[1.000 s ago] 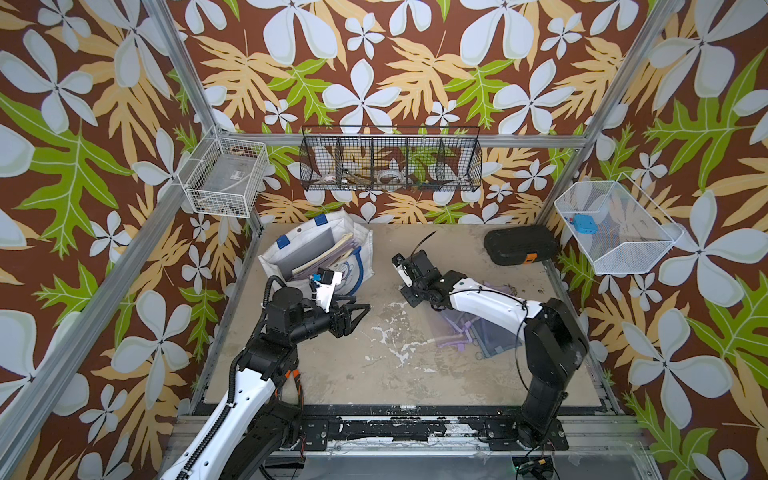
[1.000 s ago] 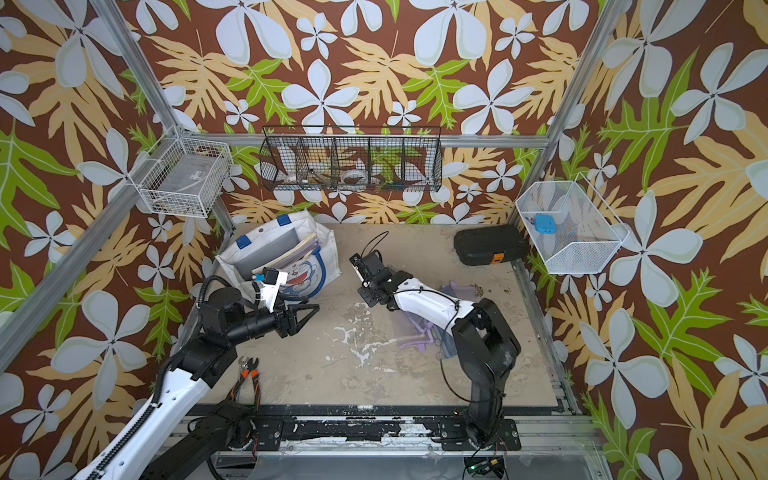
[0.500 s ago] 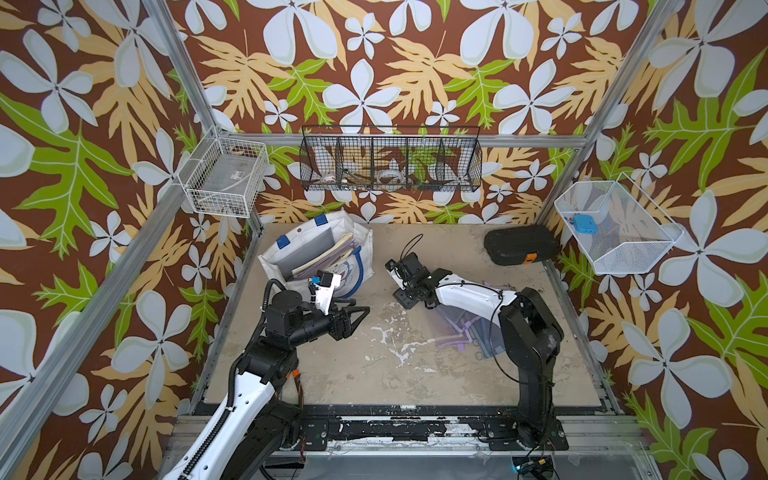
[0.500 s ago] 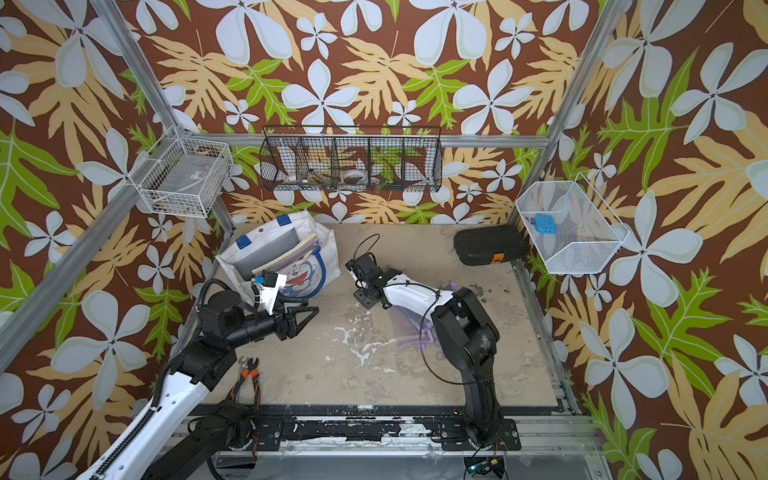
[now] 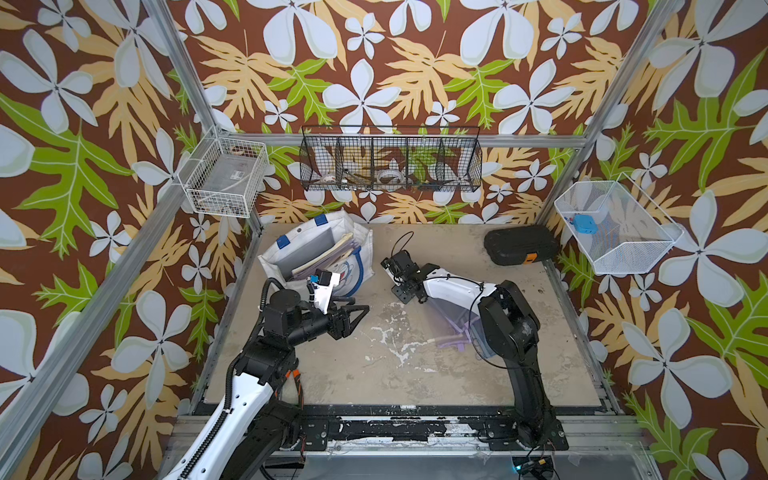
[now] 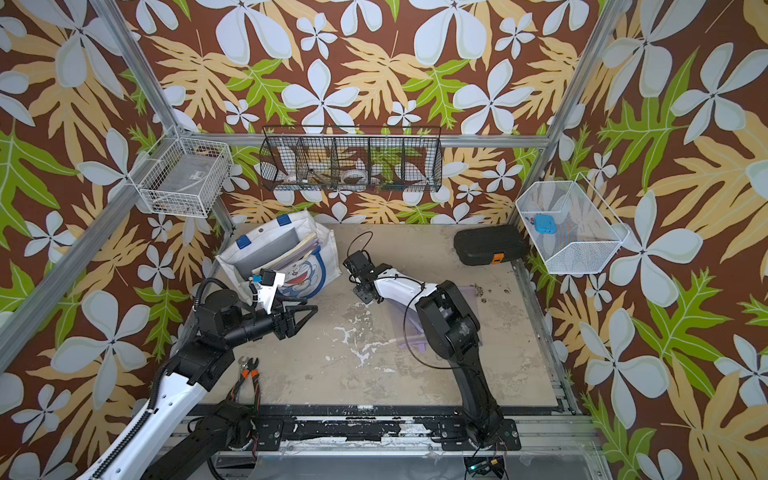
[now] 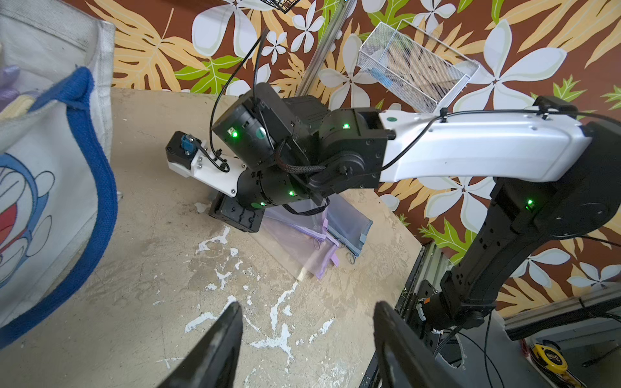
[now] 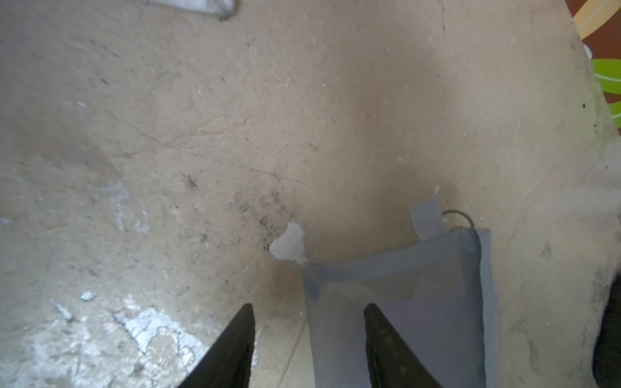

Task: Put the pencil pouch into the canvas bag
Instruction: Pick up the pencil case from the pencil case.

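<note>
The pencil pouch (image 5: 451,318) (image 6: 409,328) (image 7: 349,228) (image 8: 403,302) is flat see-through mesh, grey-blue beside lilac, lying on the table right of centre and mostly under my right arm. My right gripper (image 5: 409,295) (image 6: 365,293) (image 8: 307,305) is low over the pouch's far left end, open, one finger above the mesh and one above bare table. The white canvas bag (image 5: 274,259) (image 6: 232,259) (image 7: 43,201) with blue handles stands open at the back left, with flat items inside. My left gripper (image 5: 359,318) (image 6: 307,318) (image 7: 307,305) hovers open and empty in front of the bag.
A black hard case (image 5: 519,249) (image 6: 486,245) lies at the back right. Wire baskets hang on the left (image 5: 226,178), back (image 5: 390,160) and right (image 5: 615,228) walls. Orange-handled pliers (image 6: 247,374) lie by the front left edge.
My right arm's elbow has swung left and its wrist has shifted slightly toward the bag; its jaws have opened. The left arm has not moved.
</note>
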Robot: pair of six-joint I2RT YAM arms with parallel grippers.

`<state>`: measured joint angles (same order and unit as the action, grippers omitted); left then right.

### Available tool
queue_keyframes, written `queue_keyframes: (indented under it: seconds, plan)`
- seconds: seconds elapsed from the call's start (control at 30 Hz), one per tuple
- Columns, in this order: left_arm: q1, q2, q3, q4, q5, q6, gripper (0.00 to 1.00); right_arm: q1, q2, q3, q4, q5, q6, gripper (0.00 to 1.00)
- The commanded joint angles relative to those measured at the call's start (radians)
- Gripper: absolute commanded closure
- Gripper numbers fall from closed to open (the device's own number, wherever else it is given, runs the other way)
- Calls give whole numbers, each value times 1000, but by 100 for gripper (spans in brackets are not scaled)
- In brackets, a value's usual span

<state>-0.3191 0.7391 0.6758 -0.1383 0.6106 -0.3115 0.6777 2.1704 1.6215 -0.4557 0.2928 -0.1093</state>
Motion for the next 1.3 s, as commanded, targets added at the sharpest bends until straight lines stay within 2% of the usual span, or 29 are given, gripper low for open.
queue_keyframes:
  seconds: [0.0, 0.17, 0.33, 0.57, 0.7, 0.9, 1.1, 1.27]
  plan:
    - [0, 1, 7, 17, 14, 2, 36, -2, 22, 5, 4, 63, -17, 48]
    - [0, -3, 7, 13, 14, -9, 37, -3, 52, 28, 14, 65, -18, 55]
    - [0, -1, 7, 14, 12, -9, 37, -6, 75, 57, 7, 58, -17, 80]
    - [-1, 4, 6, 15, 8, -4, 37, -5, 24, 18, 9, -3, 3, 100]
    - [0, -1, -4, 14, 6, 3, 37, 5, -95, -33, 6, -70, 20, 100]
    - [0, -10, -29, 36, 20, 18, 36, 4, -348, -175, 29, -263, 31, 100]
    - [0, -65, -185, 405, 199, -160, 37, 4, -618, -357, 133, -502, -2, 100]
    - [0, -54, -208, 454, 232, -157, 36, 11, -752, -382, 116, -626, -35, 100]
